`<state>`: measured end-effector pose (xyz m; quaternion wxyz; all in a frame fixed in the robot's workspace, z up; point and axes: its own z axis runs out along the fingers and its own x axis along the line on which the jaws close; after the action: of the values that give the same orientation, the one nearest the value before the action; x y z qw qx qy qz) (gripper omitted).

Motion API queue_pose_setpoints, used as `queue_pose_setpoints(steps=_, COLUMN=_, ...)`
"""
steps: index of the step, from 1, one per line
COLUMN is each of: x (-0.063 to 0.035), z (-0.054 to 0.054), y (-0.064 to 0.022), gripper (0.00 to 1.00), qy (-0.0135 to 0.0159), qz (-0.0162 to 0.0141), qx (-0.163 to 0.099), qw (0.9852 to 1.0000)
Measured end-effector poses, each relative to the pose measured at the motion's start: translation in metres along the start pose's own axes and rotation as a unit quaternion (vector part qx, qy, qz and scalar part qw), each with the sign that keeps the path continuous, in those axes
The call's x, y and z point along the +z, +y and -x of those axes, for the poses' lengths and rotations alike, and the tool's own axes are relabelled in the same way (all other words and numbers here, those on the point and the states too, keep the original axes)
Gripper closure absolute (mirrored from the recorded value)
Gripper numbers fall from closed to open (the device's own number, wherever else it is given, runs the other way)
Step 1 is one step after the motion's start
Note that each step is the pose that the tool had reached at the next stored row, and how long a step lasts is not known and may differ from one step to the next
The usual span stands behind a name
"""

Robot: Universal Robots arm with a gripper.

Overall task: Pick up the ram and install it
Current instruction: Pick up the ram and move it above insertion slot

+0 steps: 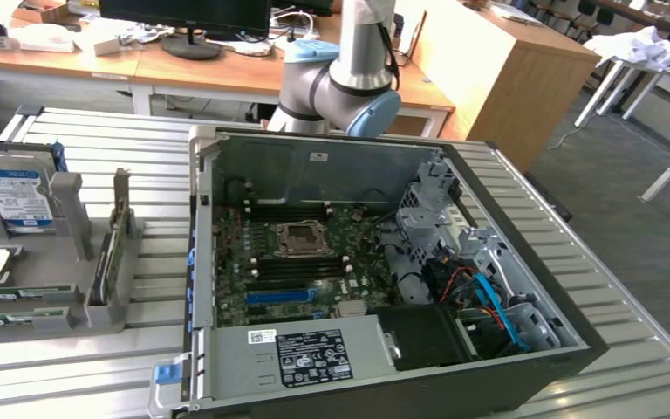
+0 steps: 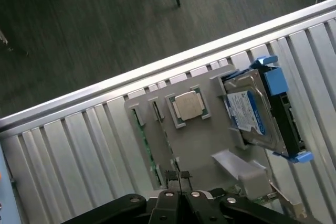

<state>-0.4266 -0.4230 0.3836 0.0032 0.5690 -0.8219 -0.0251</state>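
Now: Squaring Up on the Ram

The ram (image 2: 143, 127) stands on edge in a slot of the grey holder (image 2: 210, 140), near the processor (image 2: 188, 106), on the slatted counter (image 2: 68, 145). The gripper (image 2: 178, 176) hangs well above the holder, jaws pressed together and empty. A good grasp probably calls for jaws spread across the thin board, square to its upper edge and clear of the hard drive (image 2: 252, 111).
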Motion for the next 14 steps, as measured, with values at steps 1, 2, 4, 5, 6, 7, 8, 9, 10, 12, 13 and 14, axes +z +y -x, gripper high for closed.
queue_pose_setpoints(steps=1, x=0.0001, z=0.0000, y=0.0000, gripper=0.89, qy=0.0004, qz=0.0002, qx=-0.009, qw=1.0000)
queue_pose_setpoints(steps=2, x=0.0001, z=0.0000, y=0.0000, gripper=0.89, qy=0.0008, qz=0.0005, qx=-0.018, qw=0.9998)
queue_pose_setpoints(steps=4, x=0.0004, z=0.0000, y=0.0000, gripper=0.89, qy=0.0016, qz=0.0008, qx=-0.036, qw=0.9993)
queue_pose_setpoints(steps=5, x=0.0005, z=0.0000, y=0.0000, gripper=0.89, qy=0.0020, qz=0.0011, qx=-0.045, qw=0.9990)
queue_pose_setpoints(steps=6, x=0.0006, z=0.0000, y=0.0000, gripper=0.89, qy=0.0024, qz=0.0013, qx=-0.055, qw=0.9985)
queue_pose_setpoints(steps=7, x=0.0007, z=0.0000, y=0.0000, gripper=0.89, qy=0.0029, qz=0.0015, qx=-0.064, qw=0.9980)
queue_pose_setpoints(steps=8, x=0.0008, z=0.0000, y=0.0000, gripper=0.89, qy=0.0033, qz=0.0017, qx=-0.073, qw=0.9974)
queue_pose_setpoints(steps=9, x=0.0008, z=0.0000, y=0.0000, gripper=0.89, qy=0.0037, qz=0.0019, qx=-0.082, qw=0.9966)
queue_pose_setpoints(steps=10, x=0.0009, z=0.0000, y=0.0000, gripper=0.89, qy=0.0041, qz=0.0021, qx=-0.091, qw=0.9959)
queue_pose_setpoints(steps=12, x=0.0011, z=0.0000, y=0.0000, gripper=0.89, qy=0.0049, qz=0.0026, qx=-0.109, qw=0.9941)
queue_pose_setpoints(steps=13, x=0.0012, z=0.0000, y=0.0000, gripper=0.89, qy=0.0053, qz=0.0028, qx=-0.118, qw=0.9931)
queue_pose_setpoints(steps=14, x=0.0013, z=0.0000, y=0.0000, gripper=0.89, qy=0.0057, qz=0.0030, qx=-0.126, qw=0.9919)
